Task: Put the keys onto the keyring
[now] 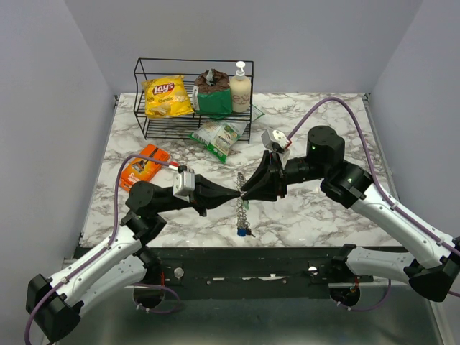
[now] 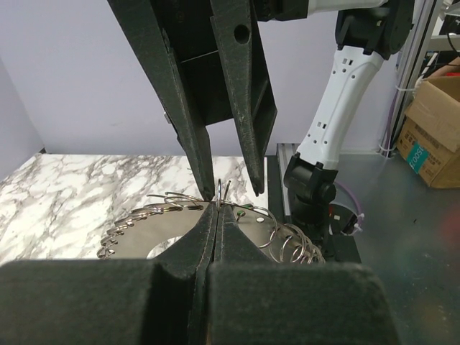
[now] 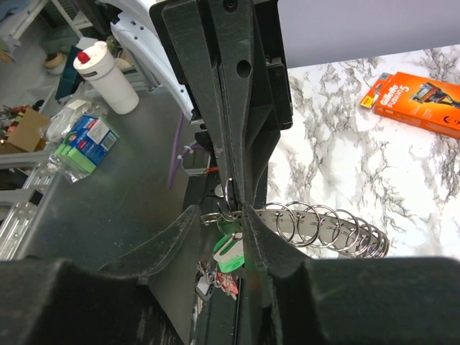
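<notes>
The keyring (image 1: 241, 208) is a flat metal strip strung with several wire rings (image 3: 323, 226), stretched over the table's near middle. The left gripper (image 1: 236, 194) is shut, its tips (image 2: 218, 208) pinching one thin ring (image 2: 218, 190) partway along the strip. The right gripper (image 1: 245, 192) faces it tip to tip. Its jaws (image 3: 221, 210) stand apart on either side of that ring, touching nothing I can make out. A green key (image 3: 231, 248) hangs between them. Lower down hang a red key (image 3: 228, 285) and a blue key (image 1: 243, 231).
A black wire rack (image 1: 140, 93) at the back holds a yellow chip bag (image 1: 167, 97), a green bag (image 1: 213, 99) and a soap bottle (image 1: 240, 86). A snack packet (image 1: 219, 136) lies before it. An orange box (image 1: 144, 167) lies left. The table's near edge (image 1: 237, 248) is close below.
</notes>
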Robot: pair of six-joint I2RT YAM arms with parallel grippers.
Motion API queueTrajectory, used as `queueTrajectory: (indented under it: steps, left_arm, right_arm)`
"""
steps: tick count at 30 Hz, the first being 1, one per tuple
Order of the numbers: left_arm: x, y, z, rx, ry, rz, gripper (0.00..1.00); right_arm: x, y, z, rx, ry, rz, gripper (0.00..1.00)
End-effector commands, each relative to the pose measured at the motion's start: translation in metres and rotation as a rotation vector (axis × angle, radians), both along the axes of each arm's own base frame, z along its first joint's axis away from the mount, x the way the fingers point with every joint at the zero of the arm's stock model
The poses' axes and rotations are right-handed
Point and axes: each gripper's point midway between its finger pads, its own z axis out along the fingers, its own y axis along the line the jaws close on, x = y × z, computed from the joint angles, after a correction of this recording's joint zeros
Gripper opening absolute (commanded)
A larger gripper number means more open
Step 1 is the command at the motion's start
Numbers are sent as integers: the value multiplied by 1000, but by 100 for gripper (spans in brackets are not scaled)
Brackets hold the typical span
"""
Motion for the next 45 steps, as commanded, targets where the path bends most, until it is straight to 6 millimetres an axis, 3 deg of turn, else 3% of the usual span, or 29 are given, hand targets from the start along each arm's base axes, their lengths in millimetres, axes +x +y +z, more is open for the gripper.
queueTrajectory:
  steps: [1, 5, 6, 10, 25, 31, 39, 45]
  left_arm:
    - [-8, 3, 25, -59, -65, -26, 0]
    - [-7, 1, 25, -57, -61, -30, 0]
    - [-8, 1, 27, -59, -64, -33, 0]
    - [-9, 1, 28, -62, -65, -37, 0]
    - [-4, 3, 29, -56, -43, -6, 0]
    - [-2, 4, 30, -56, -41, 12, 20]
    - [0, 6, 32, -44, -48, 35, 32]
    - [1, 5, 33, -7, -55, 40, 48]
  right_arm:
    - [-2, 2, -2, 4, 13, 18, 34]
    - [-1, 2, -2, 3, 17, 11, 24]
    - [-1, 2, -1, 3, 15, 8, 17]
    - [1, 3, -2, 0, 21, 0, 3]
    - [1, -2, 8, 30, -29, -33, 1]
    - [0, -4, 12, 44, -47, -31, 1]
    - [-5, -5, 13, 46, -48, -9, 1]
    - [-2, -6, 8, 31, -52, -23, 1]
